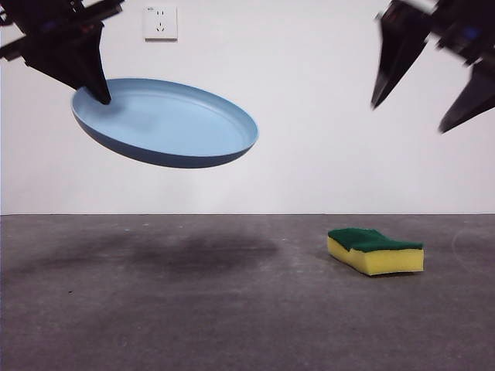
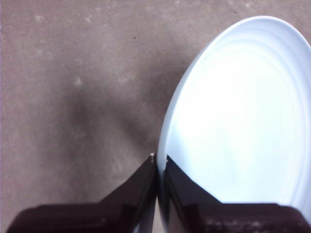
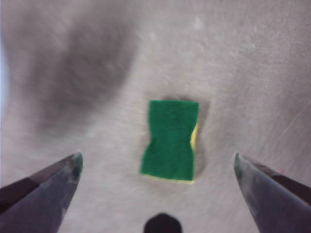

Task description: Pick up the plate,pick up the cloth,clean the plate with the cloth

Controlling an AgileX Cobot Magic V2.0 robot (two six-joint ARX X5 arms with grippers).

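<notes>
The light-blue plate [image 1: 166, 122] hangs tilted in the air at the upper left, well above the table. My left gripper [image 1: 99, 93] is shut on its rim, one jaw over and one under the edge [image 2: 159, 162]. The plate [image 2: 243, 116] fills much of the left wrist view. The cloth, a yellow sponge with a green top [image 1: 375, 250], lies flat on the table at the right. My right gripper [image 1: 410, 116] hovers open high above it. In the right wrist view the cloth [image 3: 170, 140] lies between the spread jaws, far below them [image 3: 156, 162].
The dark grey table [image 1: 193, 309] runs to a white wall with a socket [image 1: 160, 22]. The plate's shadow [image 1: 193, 251] falls on the table at left centre.
</notes>
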